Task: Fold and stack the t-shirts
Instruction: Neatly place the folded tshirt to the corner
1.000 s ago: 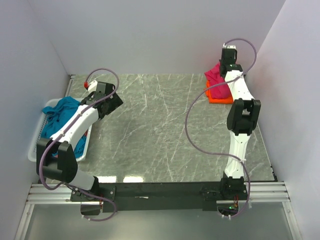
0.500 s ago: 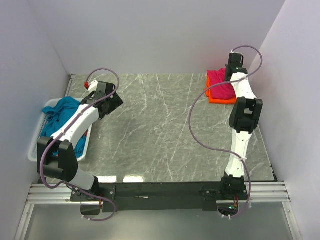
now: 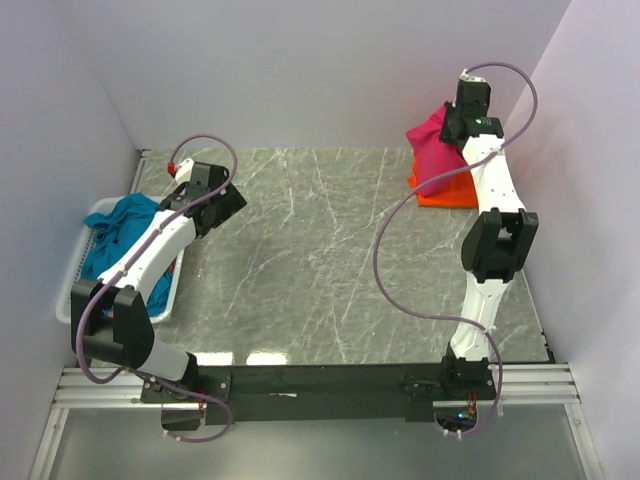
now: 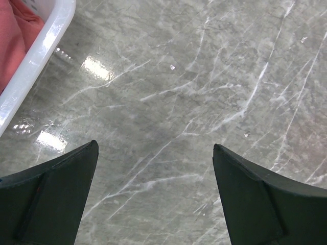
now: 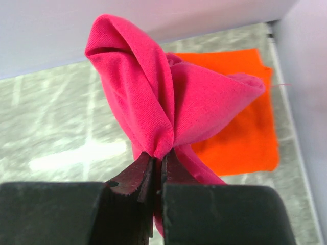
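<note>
My right gripper (image 5: pixel 162 155) (image 3: pixel 455 125) is shut on a bunched fold of the magenta-pink t-shirt (image 5: pixel 168 107) (image 3: pixel 435 150), lifted at the far right corner. Under it lies the folded bright orange t-shirt (image 5: pixel 240 132) (image 3: pixel 445 195) flat on the table. The teal-blue t-shirt (image 3: pixel 120 235) sits crumpled in the white basket (image 3: pixel 75 275) at the left. My left gripper (image 4: pixel 153 148) (image 3: pixel 215 205) hangs wide open over bare marble beside the basket, nothing between its fingers.
The white basket's rim (image 4: pixel 36 56) shows at the upper left of the left wrist view. Grey walls close in the table on the left, back and right. Purple cables loop off both arms.
The right gripper has dropped onto the orange stack and risen again with the magenta-pink shirt bunched in it. The left arm has stayed put.
</note>
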`<state>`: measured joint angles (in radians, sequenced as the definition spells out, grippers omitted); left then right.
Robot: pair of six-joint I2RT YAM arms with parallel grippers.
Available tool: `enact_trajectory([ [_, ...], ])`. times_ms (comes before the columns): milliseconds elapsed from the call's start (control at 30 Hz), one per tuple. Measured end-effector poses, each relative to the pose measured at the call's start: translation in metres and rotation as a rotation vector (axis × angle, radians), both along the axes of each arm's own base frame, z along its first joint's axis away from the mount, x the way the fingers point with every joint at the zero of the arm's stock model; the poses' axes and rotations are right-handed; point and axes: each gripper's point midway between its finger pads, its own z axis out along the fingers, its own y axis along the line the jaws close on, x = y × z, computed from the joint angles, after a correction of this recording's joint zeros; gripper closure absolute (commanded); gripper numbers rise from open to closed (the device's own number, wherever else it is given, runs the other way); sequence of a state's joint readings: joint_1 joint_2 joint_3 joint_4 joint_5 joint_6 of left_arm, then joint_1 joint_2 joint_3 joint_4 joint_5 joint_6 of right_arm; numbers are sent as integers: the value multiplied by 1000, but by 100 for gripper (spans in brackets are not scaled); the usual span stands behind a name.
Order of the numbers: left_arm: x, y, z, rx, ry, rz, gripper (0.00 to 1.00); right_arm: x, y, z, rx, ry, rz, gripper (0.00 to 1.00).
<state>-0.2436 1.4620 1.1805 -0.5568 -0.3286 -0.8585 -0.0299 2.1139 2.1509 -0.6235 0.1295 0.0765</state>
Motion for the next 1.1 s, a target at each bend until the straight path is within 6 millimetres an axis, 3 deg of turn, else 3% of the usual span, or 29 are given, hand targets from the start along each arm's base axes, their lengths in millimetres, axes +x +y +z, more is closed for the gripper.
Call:
enact_trajectory([
  [200,1,-2,5,-11,-17,-7,1,-7,31,3,61,18,58,100],
  [533,2,-2,5,-10,-20,-9,1,-2,19,-22,36,73,14,100],
  [700,2,-2,4,-8,-16,-9,1,5,-1,-43,14,103,-31,100],
  [1100,1,-1,-15,9,43,-6,1,14,-78,-88,-21,134,-169,100],
])
